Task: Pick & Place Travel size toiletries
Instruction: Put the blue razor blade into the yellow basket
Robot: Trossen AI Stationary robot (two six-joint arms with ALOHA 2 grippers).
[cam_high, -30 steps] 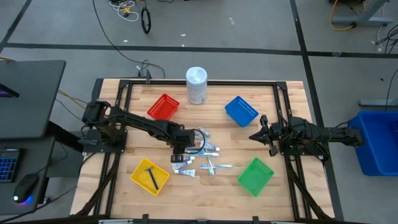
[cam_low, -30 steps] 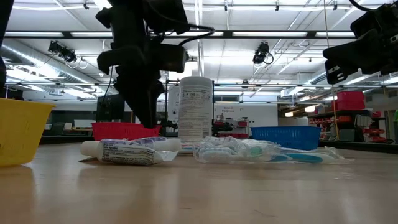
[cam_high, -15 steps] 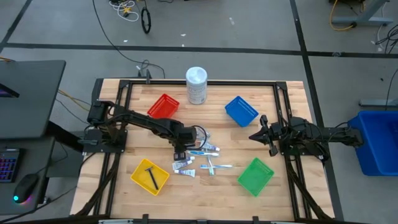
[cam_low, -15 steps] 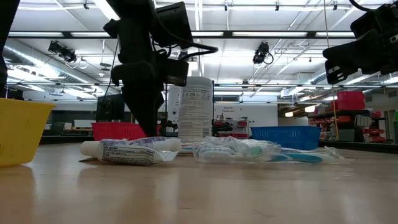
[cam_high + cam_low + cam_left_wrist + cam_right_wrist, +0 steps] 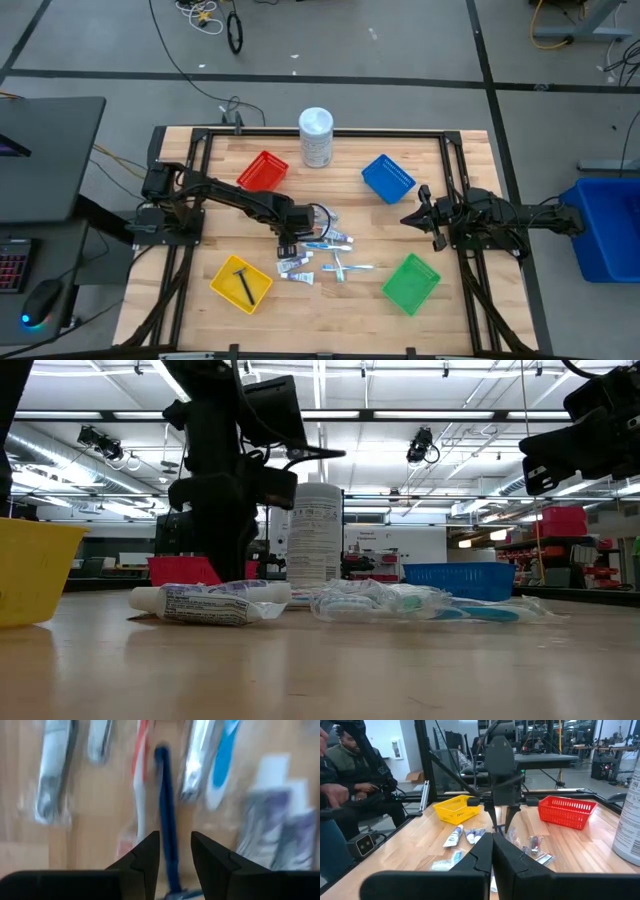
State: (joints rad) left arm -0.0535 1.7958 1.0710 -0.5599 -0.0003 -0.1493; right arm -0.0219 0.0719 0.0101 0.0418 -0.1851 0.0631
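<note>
The slim dark-blue stick [image 5: 166, 845] lies among the travel size toiletries [image 5: 318, 255] at the centre of the wooden counter [image 5: 330, 310]. The left gripper [image 5: 175, 851] straddles it, narrowly parted. The right gripper [image 5: 406, 218], closed and empty, hovers right of centre.

toiletries [image 5: 320, 256] lie between four baskets [image 5: 262, 172].

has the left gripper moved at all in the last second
Yes. In the low view the left gripper came down slightly toward the wooden counter.
</note>
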